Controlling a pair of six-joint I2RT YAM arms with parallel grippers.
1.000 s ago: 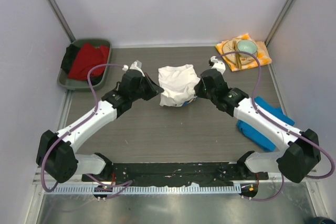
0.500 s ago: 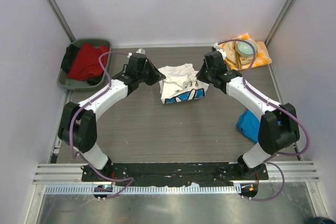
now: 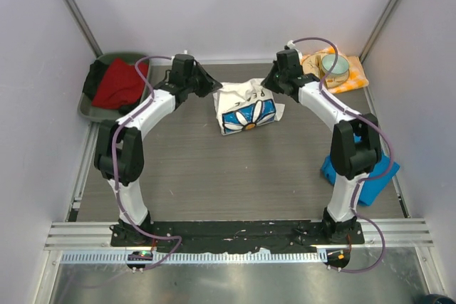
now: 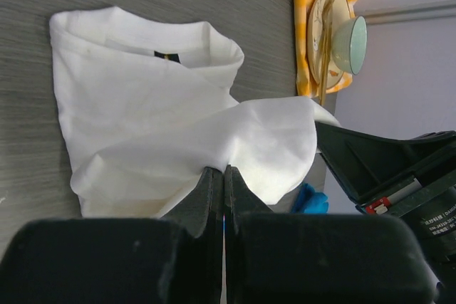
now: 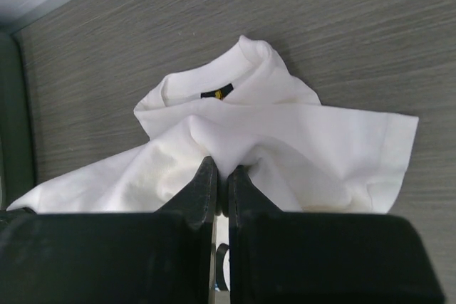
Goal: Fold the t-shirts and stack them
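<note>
- Progress, top view: daisy shirt (image 3: 249, 110) sits at the far middle of the table, its upper edge held up between both arms and the print facing the camera. Folding is well under way. Blue shirt (image 3: 381, 176) lies by the right arm's base, partly hidden. Nothing is stacked.
- Left wrist: left claw (image 4: 223, 176) is pressed together, pinching a fold of white cloth; the collar lies beyond.
- Right wrist: right claw (image 5: 221, 174) is likewise pinched on a bunched ridge just below the collar.
</note>
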